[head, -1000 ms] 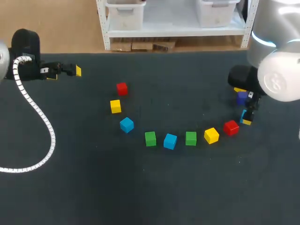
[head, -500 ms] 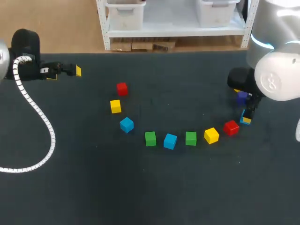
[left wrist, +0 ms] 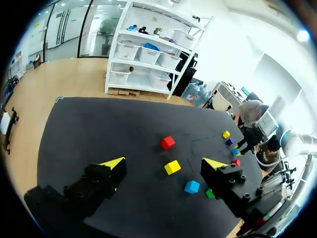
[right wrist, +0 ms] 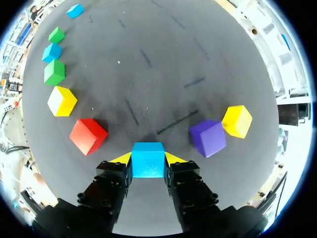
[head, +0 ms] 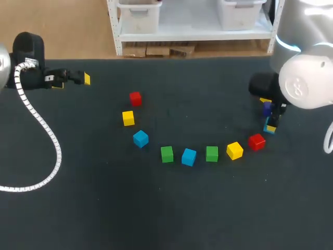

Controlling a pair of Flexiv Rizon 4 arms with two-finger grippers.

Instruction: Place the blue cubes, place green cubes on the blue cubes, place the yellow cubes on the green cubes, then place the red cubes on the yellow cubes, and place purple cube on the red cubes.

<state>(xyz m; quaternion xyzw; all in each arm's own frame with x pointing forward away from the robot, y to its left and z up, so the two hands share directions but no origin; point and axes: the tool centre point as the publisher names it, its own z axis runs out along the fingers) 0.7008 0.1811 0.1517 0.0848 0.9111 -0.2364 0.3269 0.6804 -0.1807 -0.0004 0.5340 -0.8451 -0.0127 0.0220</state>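
Observation:
My right gripper [right wrist: 147,160] is shut on a blue cube [right wrist: 147,154], with a yellow fingertip against each side; in the head view this cube [head: 269,127] is at the table's right. Just beyond it lie a purple cube [right wrist: 207,138] and a yellow cube [right wrist: 237,121]. A red cube [head: 256,141], yellow cube [head: 234,150], green cube [head: 212,153], blue cube [head: 189,157], green cube [head: 166,153], blue cube [head: 140,138], yellow cube [head: 128,118] and red cube [head: 135,98] form an arc. My left gripper [head: 78,78] stands open at the far left, holding nothing.
A white ribbed cable [head: 44,130] from my left arm loops over the table's left side. The dark mat [head: 171,208] is bare in front of the arc of cubes.
My right gripper's fingers have come together on the blue cube, and the gripper has shifted slightly toward the back of the table. The left arm has not moved.

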